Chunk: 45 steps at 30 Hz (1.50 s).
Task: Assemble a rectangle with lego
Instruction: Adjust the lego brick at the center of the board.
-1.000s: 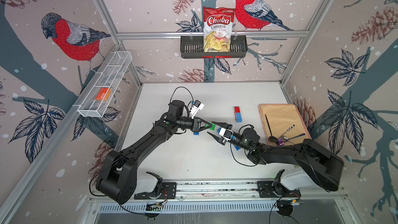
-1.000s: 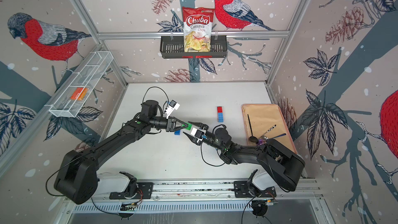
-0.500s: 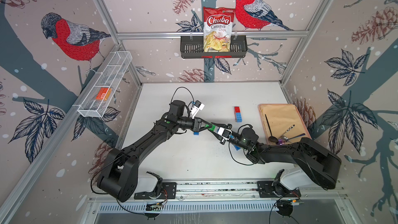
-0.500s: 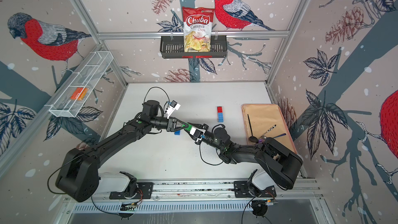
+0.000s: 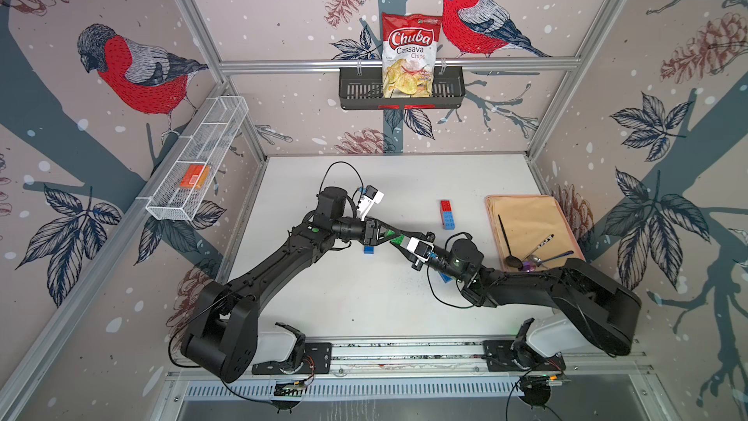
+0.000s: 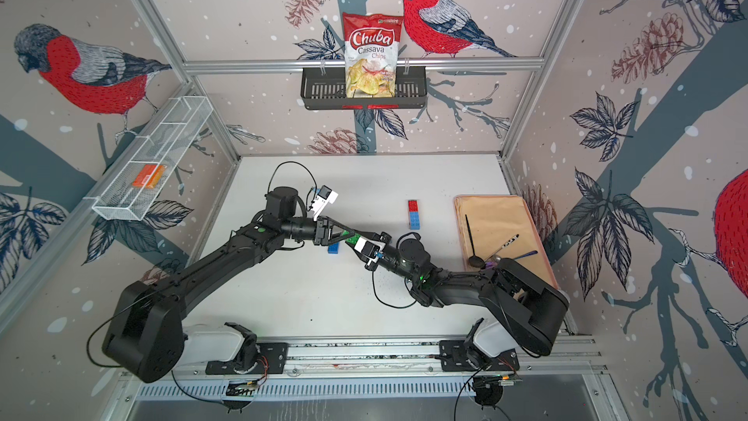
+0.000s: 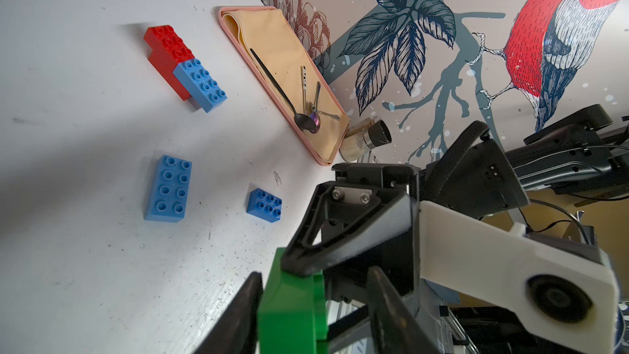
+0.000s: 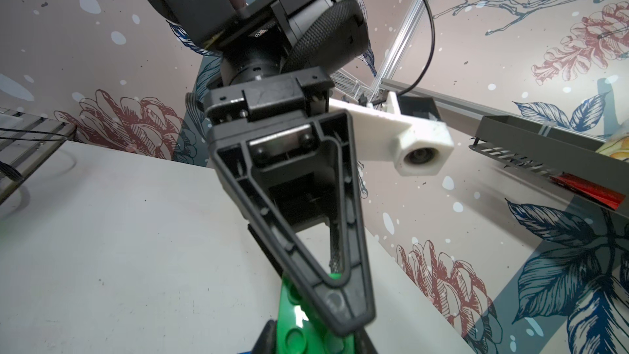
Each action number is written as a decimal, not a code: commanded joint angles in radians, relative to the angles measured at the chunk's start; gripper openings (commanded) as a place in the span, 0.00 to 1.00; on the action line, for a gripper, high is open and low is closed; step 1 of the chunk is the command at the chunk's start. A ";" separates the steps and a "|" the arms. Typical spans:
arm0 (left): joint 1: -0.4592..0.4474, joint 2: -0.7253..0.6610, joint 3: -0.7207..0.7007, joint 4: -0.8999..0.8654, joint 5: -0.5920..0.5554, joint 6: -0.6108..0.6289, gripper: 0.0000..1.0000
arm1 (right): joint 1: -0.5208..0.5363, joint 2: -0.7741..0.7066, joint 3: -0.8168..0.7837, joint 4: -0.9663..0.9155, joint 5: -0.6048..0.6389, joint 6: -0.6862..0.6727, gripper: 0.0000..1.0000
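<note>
MID-AIR HANDOVER: A single green brick (image 7: pixel 289 315) hangs above the middle of the white table (image 5: pixel 324 297), caught between both arms. The left gripper (image 7: pixel 315 315) has its fingers parted: one lies against the brick, while a gap shows beside the other. The right gripper (image 6: pixel 353 243) appears closed on the brick, with one of its fingers pressed onto the brick's upper edge in the left wrist view.

The brick is likely light, rigid and smooth-sided, so it should neither bend nor crush but could pivot or slip in a shallow pinch. The flat side walls look like the place to take hold, which leaves the studded top and hollow underside free for pressing onto another piece.

Seven lego pieces can be counted. One is green, in the air. What look like two red bricks (image 7: pixel 166 49) are joined with one blue brick (image 7: pixel 200 86) near the tray (image 5: pixel 522 216). A loose light blue brick (image 7: pixel 168 189) and a smaller dark blue brick (image 7: pixel 264 205) lie on the table. A fourth blue brick (image 5: pixel 368 250) sits beneath the left arm. The tray holds one black spoon (image 7: pixel 282 93) and a few other utensils too tangled to count.
</note>
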 commanded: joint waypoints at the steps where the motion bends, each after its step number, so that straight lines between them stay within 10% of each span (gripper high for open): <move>1: 0.001 -0.028 0.011 0.043 -0.043 0.030 0.59 | 0.002 0.000 0.008 0.003 0.025 0.017 0.31; 14: 0.006 -0.329 -0.140 0.118 -0.897 0.000 0.79 | 0.003 -0.033 0.142 -0.284 0.222 0.258 0.29; 20: 0.005 -0.473 -0.265 0.213 -1.123 -0.065 0.79 | 0.005 -0.005 0.251 -0.450 0.301 0.497 0.29; 45: 0.005 -0.445 -0.272 -0.016 -1.366 -0.182 0.92 | 0.009 0.519 0.629 -0.822 0.480 0.961 0.29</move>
